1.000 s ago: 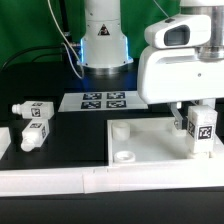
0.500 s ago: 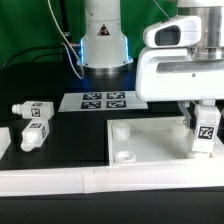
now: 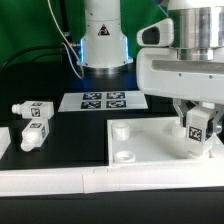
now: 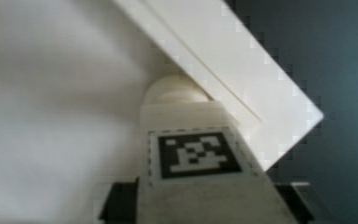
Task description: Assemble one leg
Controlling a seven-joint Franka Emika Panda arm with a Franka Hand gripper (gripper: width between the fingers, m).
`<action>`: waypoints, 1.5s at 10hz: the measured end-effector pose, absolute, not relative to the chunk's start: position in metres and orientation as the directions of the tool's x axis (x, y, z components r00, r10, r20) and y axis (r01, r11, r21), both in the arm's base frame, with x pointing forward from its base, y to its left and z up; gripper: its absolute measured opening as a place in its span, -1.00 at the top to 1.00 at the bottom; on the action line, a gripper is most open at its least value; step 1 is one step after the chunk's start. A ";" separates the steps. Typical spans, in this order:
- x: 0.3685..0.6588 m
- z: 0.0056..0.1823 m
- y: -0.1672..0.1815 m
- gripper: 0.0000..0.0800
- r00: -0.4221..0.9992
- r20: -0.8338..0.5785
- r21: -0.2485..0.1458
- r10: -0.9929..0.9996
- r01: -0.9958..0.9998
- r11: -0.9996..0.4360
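Pincer: the gripper [image 3: 199,128] is closed on the leg [image 3: 199,129] and holds it by the blocky middle; in the wrist view the two dark fingertips [image 4: 293,196] show at each side of the leg [image 4: 197,160].
Leg: it stands a little tilted in the corner socket of the square panel [image 3: 150,140] at about 3 o'clock in the exterior view, with the tag facing the camera; the narrow end points down toward the panel.
Contact: the round end already sits in a socket.
Step in hand: I judge it is the screwing of the leg into its corner socket.
Next move: it calls for opening the gripper, turning it back and gripping the leg again to screw it further.
Risk: with this tilt the end may jam in the socket.
Other sockets: two round sockets [image 3: 119,129] and [image 3: 125,156] are free, at about 9 o'clock from the gripper.
Other legs: two spare legs [image 3: 34,110] and [image 3: 35,135] lie close together, far at 9 o'clock.
Marker board: the marker board [image 3: 105,100] lies at about 11 o'clock, near the robot base [image 3: 103,40].
Obstruction: nothing stands between the leg and the panel.
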State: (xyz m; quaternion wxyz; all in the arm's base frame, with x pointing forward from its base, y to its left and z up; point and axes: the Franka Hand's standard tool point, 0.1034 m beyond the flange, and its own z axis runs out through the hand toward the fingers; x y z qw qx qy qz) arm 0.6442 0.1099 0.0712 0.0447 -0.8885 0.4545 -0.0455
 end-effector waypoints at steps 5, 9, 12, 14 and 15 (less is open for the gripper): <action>0.643 0.071 0.108 0.17 0.395 -0.024 -0.140 -0.918 -0.911 -0.388; 0.635 0.070 0.114 -0.60 0.901 0.024 -0.071 -0.433 -0.430 -0.900; 0.636 0.070 0.110 -0.62 0.987 0.047 -0.041 -0.151 -0.149 -0.988; 0.637 0.074 0.121 -0.62 0.966 0.034 0.032 0.258 0.257 -0.966; 0.637 0.075 0.124 -0.62 0.965 0.031 0.027 0.262 0.261 -0.965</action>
